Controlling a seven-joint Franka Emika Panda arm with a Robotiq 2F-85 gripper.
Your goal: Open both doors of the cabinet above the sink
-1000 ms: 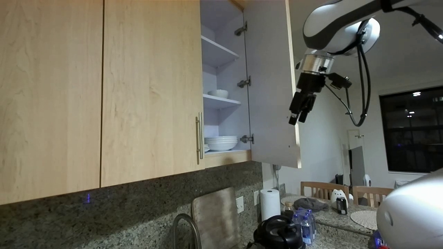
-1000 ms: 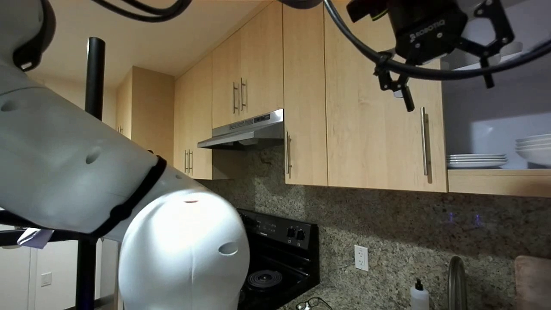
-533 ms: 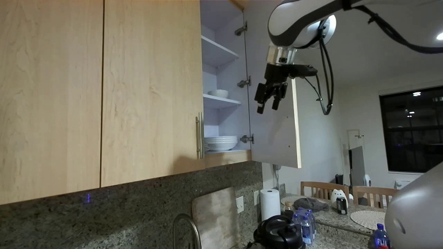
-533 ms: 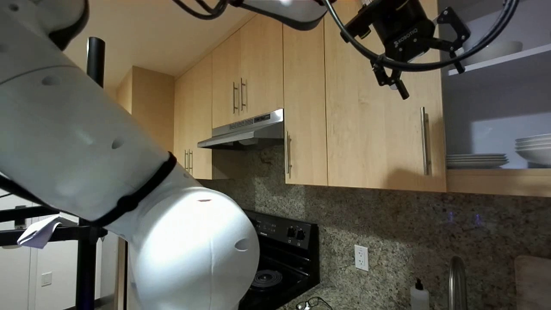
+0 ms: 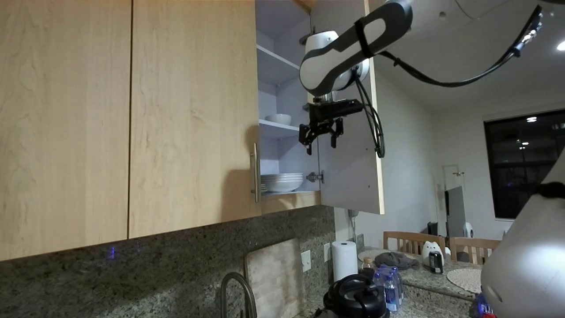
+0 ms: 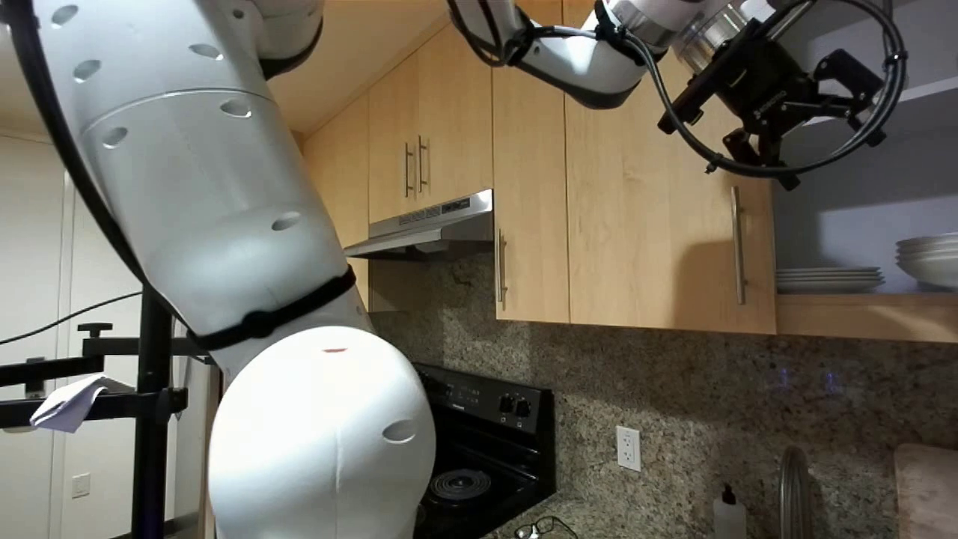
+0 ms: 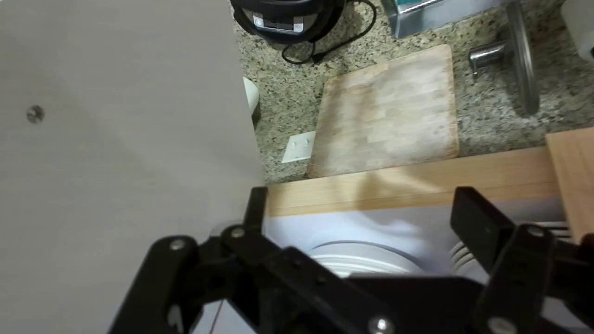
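The cabinet [image 5: 289, 198] shows its white interior. Its far door [image 5: 351, 181] is swung out, its inner face [image 7: 125, 153] filling the left of the wrist view. The near door [image 5: 194, 110] is closed, with a vertical bar handle [image 6: 739, 247]; its edge [image 7: 575, 176] shows at right in the wrist view. My gripper [image 5: 321, 147] hangs fingers down in front of the gap between the doors, higher than the bottom shelf, apart from the handle. Its jaws [are] wide apart with nothing between them. I cannot make out the sink; its faucet [image 5: 238, 282] rises below the cabinet.
Inside stand a stack of bowls [image 5: 282, 182], a single bowl [image 5: 279, 119] on a shelf and plates [image 6: 827, 281]. A cutting board [image 7: 390, 111] leans on the backsplash below. A range hood [image 6: 434, 224] is beyond the neighbouring narrow door [image 6: 530, 172].
My gripper has moved left in the first-listed camera's frames, from beside the swung-out door's edge to before the cabinet opening, and has turned. Both doors have stayed put.
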